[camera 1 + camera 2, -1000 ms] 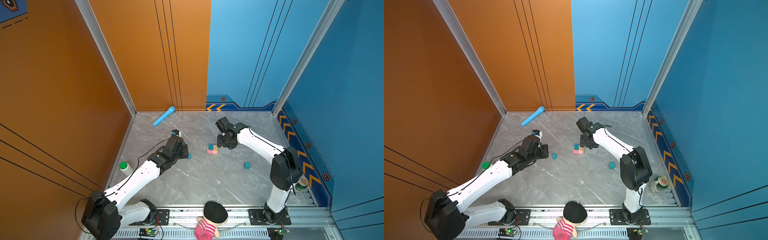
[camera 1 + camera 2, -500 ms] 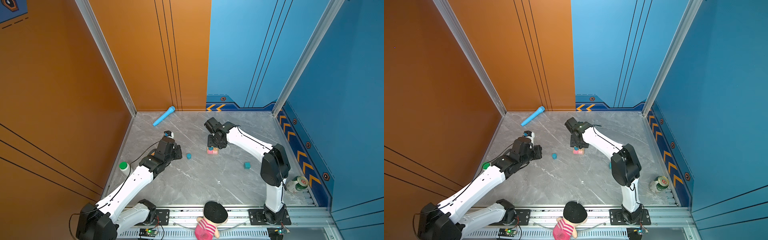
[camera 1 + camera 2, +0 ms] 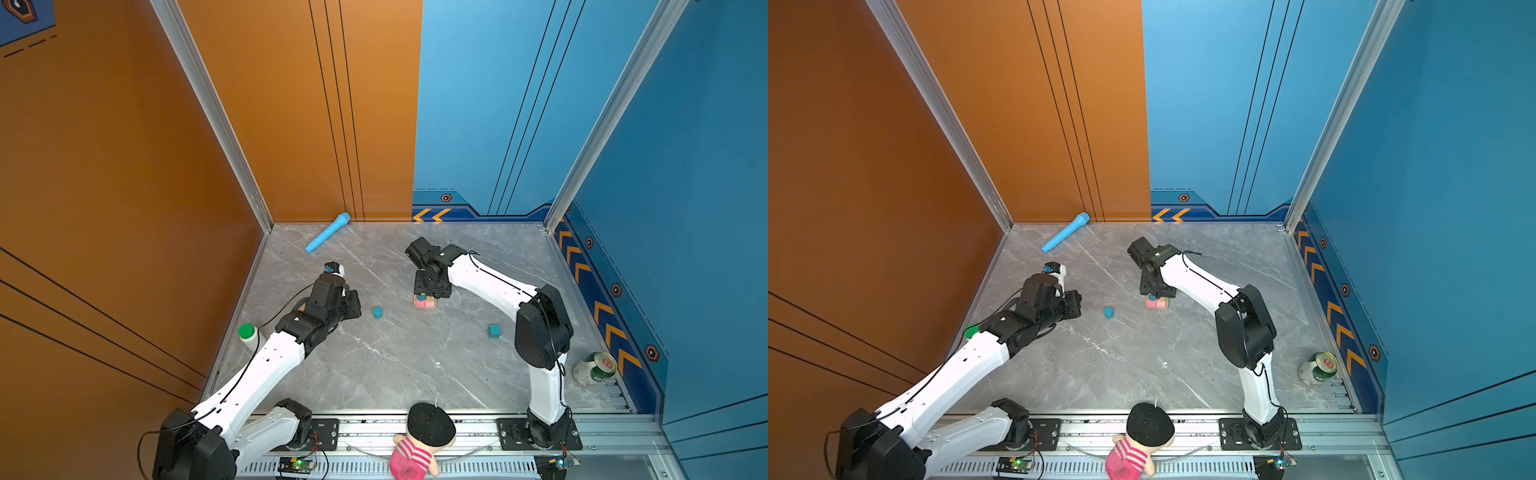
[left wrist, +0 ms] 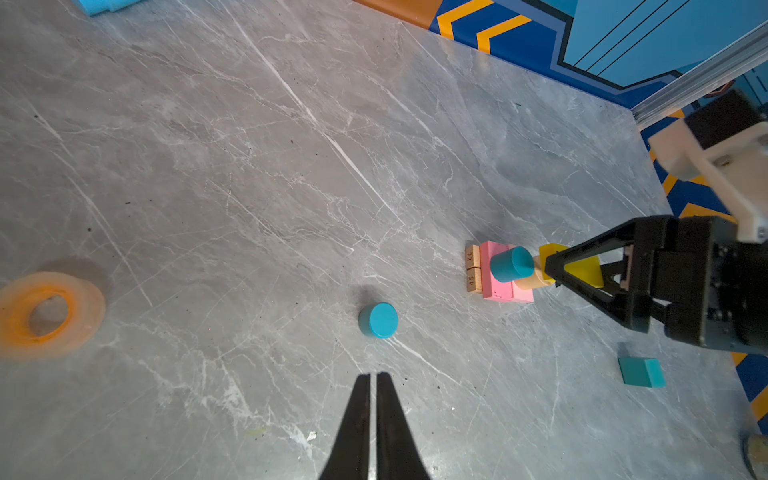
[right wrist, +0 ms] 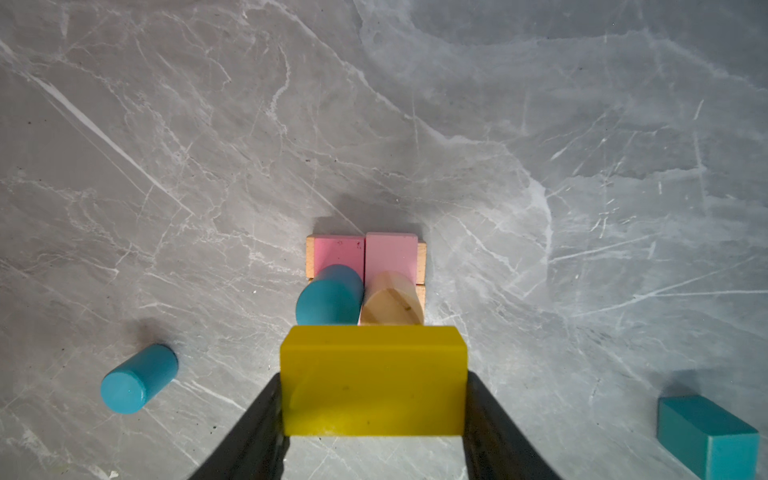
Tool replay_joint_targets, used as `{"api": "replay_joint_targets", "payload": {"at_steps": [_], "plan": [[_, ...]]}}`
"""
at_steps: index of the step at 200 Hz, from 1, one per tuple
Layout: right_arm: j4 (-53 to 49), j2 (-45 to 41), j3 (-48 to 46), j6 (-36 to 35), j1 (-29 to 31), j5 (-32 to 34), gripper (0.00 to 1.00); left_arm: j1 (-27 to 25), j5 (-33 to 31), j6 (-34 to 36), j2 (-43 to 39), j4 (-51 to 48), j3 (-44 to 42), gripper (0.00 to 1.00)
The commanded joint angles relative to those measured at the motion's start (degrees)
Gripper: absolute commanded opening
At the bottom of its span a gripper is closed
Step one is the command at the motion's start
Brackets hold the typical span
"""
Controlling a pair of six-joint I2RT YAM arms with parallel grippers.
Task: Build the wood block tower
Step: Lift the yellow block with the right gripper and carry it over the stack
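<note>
The tower [image 3: 424, 303] [image 3: 1157, 303] is two pink bars [image 5: 365, 253] on tan bars, with a blue cylinder [image 5: 328, 297] and a tan cylinder [image 5: 392, 301] upright on top. My right gripper [image 5: 374, 378] [image 3: 428, 289] is shut on a yellow bar [image 5: 374, 365] [image 4: 586, 274] held level at the cylinders' tops; I cannot tell if it touches them. A loose blue cylinder [image 3: 377, 312] [image 4: 379, 320] stands left of the tower. A teal cube [image 3: 493, 331] [image 5: 706, 436] lies to the right. My left gripper [image 4: 373, 376] [image 3: 352, 305] is shut and empty, short of the loose cylinder.
A light-blue toy microphone [image 3: 328, 232] lies by the back wall. A white bottle with a green cap [image 3: 247, 334] stands at the left edge, a green can [image 3: 594, 368] at the right. A doll [image 3: 419, 440] sits at the front rail. An orange tape ring [image 4: 45, 311] lies on the floor.
My right gripper has swung left and down over the tower with the yellow bar. My left arm has drawn back from the loose blue cylinder.
</note>
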Motion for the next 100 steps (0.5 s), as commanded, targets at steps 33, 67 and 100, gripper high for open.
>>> {"api": "replay_joint_targets", "payload": {"at_steps": [33, 67, 100], "plan": [[-1.3, 2.0, 2.9, 1.5, 0.2, 2.1, 0.55, 1.4, 1.4, 1.4, -1.2, -1.5, -1.2, 0.09], [-1.4, 2.9, 3.2, 1.6, 0.2, 2.2, 0.56, 1.9, 1.7, 1.3, -1.4, -1.3, -1.7, 0.09], [-1.5, 3.2, 3.5, 1.7, 0.2, 2.2, 0.57, 2.4, 1.9, 1.3, -1.6, -1.3, -2.0, 0.09]]}}
